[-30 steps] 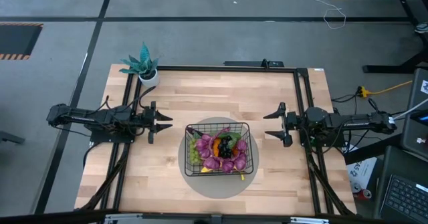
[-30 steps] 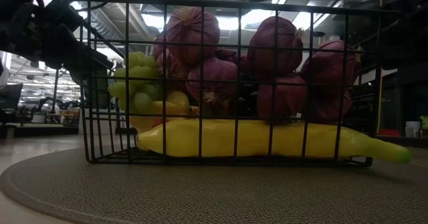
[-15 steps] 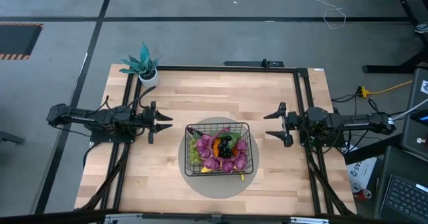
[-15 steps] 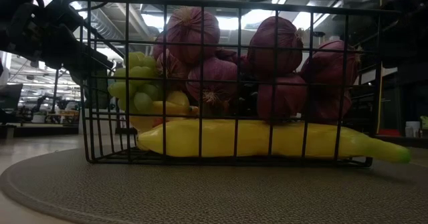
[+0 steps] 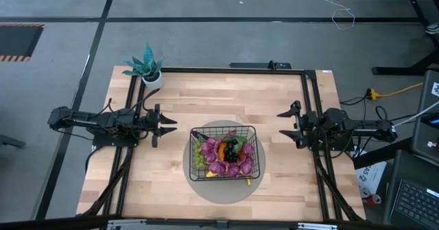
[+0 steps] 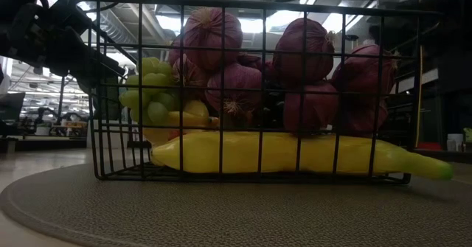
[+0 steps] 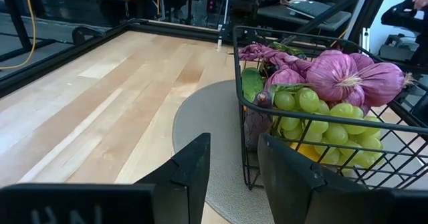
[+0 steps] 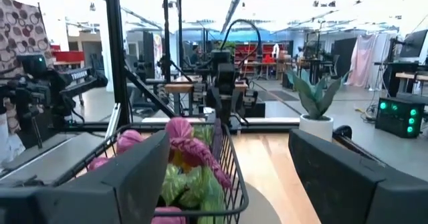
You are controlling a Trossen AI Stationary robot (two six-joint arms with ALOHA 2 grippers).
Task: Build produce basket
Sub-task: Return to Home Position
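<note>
1. The basket (image 5: pixel 223 128) sits on a round grey mat (image 5: pixel 226 191) in the middle of the table (image 5: pixel 206 96).
2. It is piled with the produce (image 5: pixel 226 154). Purple bulbs (image 6: pixel 212 27) are on top and green grapes (image 6: pixel 147 99) are at one side. A long yellow banana (image 6: pixel 295 152) lies at the bottom, and its tip pokes out through the wires.
3. I see no fruit lying outside the basket, so the filling looks done.
4. The left gripper (image 5: pixel 164 126) hangs near the basket on its left side. Its claw is spread and holds nothing.
5. The right gripper (image 5: pixel 285 124) hangs on the other side, a bit apart from the basket. Its claw is spread wide and holds nothing too.
6. What seems left is for both arms to go to their rest places.
</note>
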